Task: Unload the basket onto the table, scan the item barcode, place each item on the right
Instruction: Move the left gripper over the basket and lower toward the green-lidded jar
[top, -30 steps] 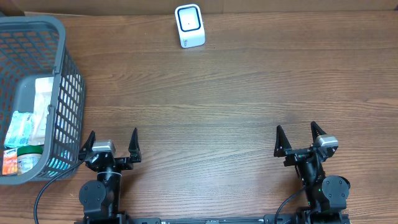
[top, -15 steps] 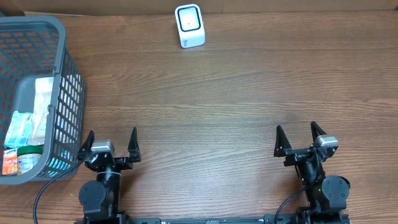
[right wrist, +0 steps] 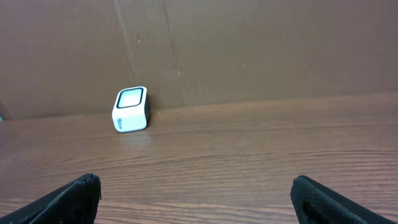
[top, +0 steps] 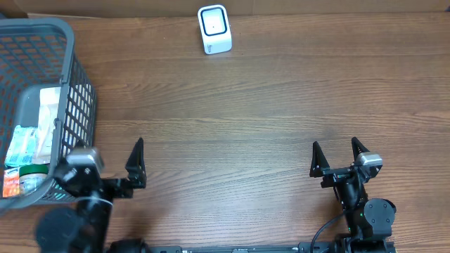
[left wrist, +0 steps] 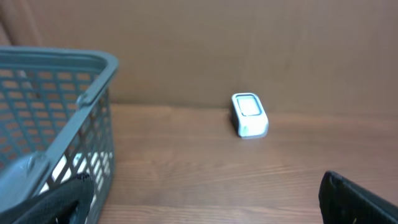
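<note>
The white barcode scanner (top: 214, 29) stands at the table's far edge, window up; it also shows in the left wrist view (left wrist: 249, 114) and the right wrist view (right wrist: 131, 109). Several packaged items lie in the grey basket (top: 68, 42) at the left: a white packet (top: 49, 119), a blue-green packet (top: 21, 144) and an orange one (top: 10, 184). My left gripper (top: 105, 153) hangs open beside the basket's near right corner, holding nothing. My right gripper (top: 335, 149) stands open over bare wood at the near right, also holding nothing.
The basket's mesh wall (left wrist: 74, 124) fills the left of the left wrist view, close to my left finger (left wrist: 56, 205). A brown cardboard wall (right wrist: 249, 43) backs the table behind the scanner. A dark cable (top: 43, 223) runs by the left arm's base.
My left gripper has lifted and swung left toward the basket, still open. The right arm, scanner and basket have not moved.
</note>
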{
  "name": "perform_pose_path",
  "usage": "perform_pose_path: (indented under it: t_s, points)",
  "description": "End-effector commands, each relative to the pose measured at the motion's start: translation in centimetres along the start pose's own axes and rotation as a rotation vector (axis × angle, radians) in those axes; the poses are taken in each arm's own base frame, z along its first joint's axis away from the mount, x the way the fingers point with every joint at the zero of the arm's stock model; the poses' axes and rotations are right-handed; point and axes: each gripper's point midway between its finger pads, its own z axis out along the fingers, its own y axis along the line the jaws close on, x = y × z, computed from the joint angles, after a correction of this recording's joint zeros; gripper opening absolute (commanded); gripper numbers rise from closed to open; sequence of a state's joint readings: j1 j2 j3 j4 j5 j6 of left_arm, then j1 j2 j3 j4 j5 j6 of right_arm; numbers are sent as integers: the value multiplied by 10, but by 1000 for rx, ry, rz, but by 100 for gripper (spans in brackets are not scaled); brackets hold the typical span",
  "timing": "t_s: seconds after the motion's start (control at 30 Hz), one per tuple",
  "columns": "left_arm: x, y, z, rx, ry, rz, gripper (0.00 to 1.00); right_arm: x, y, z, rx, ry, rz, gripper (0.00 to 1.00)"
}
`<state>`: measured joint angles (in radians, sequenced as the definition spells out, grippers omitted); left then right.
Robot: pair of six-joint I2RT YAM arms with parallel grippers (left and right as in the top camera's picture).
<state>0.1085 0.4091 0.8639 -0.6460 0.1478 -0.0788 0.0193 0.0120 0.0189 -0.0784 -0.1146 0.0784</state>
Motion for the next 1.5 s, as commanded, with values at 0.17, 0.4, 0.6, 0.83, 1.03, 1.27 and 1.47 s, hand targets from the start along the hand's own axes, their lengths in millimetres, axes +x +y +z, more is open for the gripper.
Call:
perform_pose_path:
  t_s: [0.17,0.4,0.6,0.83,1.03,1.27,1.47]
  points:
    - [-79,-32,12,134,307,-70,100,2,-4,0,18,-5,-1,100]
    - [-106,-30,33,118,437,-99,99,2,-4,0,18,-5,-1,100]
    - [-99,-23,51,93,484,-92,100,2,-4,0,18,-5,-1,100]
    - [-96,51,43,-309,464,-279,96,2,-4,0,18,-5,-1,100]
    - [-87,131,8,-609,439,-452,98,2,-4,0,17,-5,-1,100]
    - [-45,194,-13,-822,494,-698,96,2,-4,0,18,-5,-1,100]
    - [9,228,0,-894,673,-671,91,2,-4,0,17,-5,-1,100]
